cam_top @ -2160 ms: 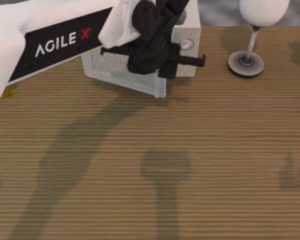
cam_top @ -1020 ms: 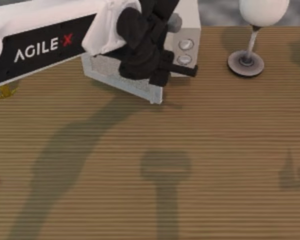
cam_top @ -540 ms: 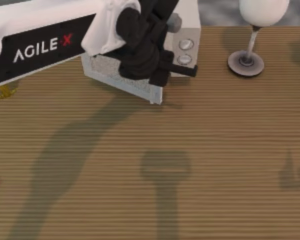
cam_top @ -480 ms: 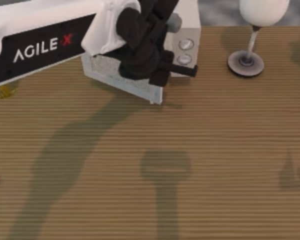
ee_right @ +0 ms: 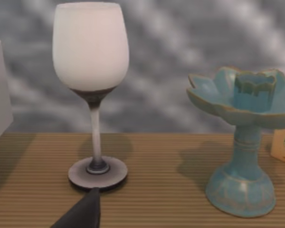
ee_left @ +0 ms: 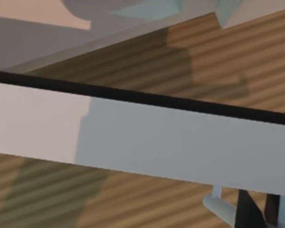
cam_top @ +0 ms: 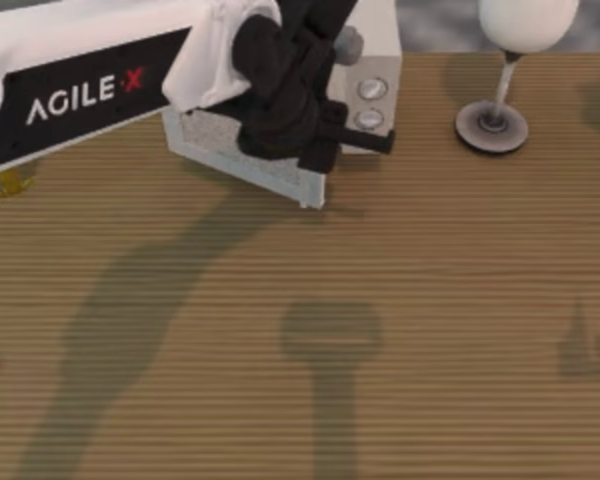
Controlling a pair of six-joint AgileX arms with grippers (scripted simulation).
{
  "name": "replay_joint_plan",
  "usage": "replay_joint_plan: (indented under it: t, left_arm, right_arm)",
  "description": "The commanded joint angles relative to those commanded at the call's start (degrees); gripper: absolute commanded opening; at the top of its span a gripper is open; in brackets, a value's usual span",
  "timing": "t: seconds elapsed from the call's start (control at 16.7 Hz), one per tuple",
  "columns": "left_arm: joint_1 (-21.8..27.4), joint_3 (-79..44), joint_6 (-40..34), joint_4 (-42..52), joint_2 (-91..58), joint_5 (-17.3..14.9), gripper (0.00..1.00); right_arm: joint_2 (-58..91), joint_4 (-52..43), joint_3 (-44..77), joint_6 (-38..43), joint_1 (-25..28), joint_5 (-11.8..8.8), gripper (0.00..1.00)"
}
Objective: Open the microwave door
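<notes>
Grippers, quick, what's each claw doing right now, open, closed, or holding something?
Left claw: at the free edge of the off-white mesh-window microwave door, which stands ajar; grip cannot be told.
Right claw: only a dark tip shows; cannot be told.

A white wine glass stands upright on the ribbed wooden surface. Right of it stands a blue lotus-shaped candle holder, well apart. A small yellow object shows at the surface's left edge.

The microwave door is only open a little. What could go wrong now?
The microwave door stands ajar, swung out from the microwave. The left tool sits at its free edge, but its grip is hidden, so it might slip off. Pulling hard could also drag the microwave toward the wine glass beside it.
</notes>
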State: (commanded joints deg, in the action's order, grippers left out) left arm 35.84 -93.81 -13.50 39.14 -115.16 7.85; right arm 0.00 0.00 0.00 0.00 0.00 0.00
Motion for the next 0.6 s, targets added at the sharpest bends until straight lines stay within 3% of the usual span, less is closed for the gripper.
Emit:
replay_joint_plan:
  t: [0.6]
  left_arm:
    - [-0.5,3.2,2.9,-1.2,2.0,-1.9,0.00]
  right_arm:
    - [0.0,0.0,0.0,0.0,0.0,0.0,1.00]
